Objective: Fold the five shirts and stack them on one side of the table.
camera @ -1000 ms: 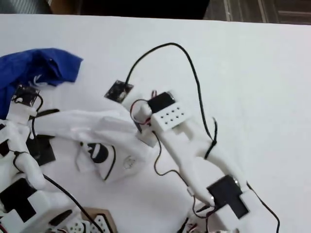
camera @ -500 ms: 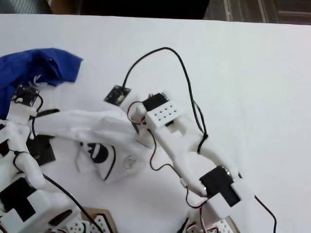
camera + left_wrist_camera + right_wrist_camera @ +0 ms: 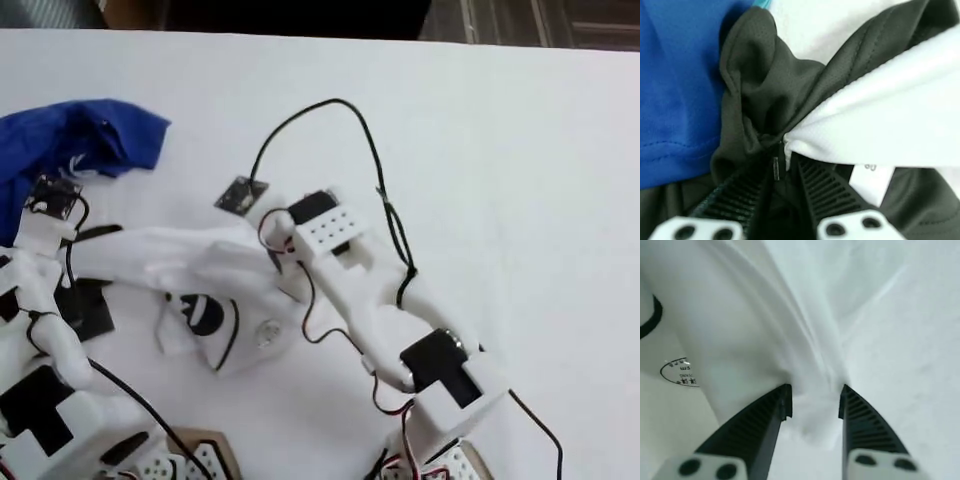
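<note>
Currently right gripper (image 3: 815, 392) fingers clench a bunched fold of the white shirt (image 3: 215, 265), lying toward the counter's (image 3: 520, 150) near left corner. Left gripper (image 3: 785, 154) fingers pinch black-and-white fabric (image 3: 805, 100), probably the same shirt, beside blue shirt (image 3: 85, 140).

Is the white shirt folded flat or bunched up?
Bunched: the white shirt lies twisted in ridges, a fold pinched in the right end effector.
</note>
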You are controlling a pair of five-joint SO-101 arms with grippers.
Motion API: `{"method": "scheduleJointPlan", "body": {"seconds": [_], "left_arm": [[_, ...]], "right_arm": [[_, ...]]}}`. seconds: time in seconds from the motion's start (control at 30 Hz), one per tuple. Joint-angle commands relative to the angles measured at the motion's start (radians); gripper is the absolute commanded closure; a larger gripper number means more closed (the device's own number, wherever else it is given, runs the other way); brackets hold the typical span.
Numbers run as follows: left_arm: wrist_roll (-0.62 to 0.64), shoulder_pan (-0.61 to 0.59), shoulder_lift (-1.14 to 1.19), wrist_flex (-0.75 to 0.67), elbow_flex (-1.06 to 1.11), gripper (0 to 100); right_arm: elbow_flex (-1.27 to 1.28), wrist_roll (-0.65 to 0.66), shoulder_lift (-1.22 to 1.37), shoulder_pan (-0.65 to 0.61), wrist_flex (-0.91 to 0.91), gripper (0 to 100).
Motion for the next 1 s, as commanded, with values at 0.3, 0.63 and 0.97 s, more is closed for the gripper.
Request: {"method": "scheduleJointPlan", "body": {"seconds": [0.3, 0.63, 0.97], "left_arm": [[-0.011, -0.006, -0.002, -0.015, -0.012, 98], [-0.011, -0.006, -0.005, -0.015, -0.012, 98], [-0.011, -0.006, -0.006, -0.015, -0.012, 98]], "right_arm": [[-0.044, -0.002, 0.002, -0.104, -0.013, 94.7], [-0.040, -0.008, 0.002, -0.077, 0.015, 87.8], [-0.040, 0.000, 0.001, -0.073, 0.070, 87.8]]}}
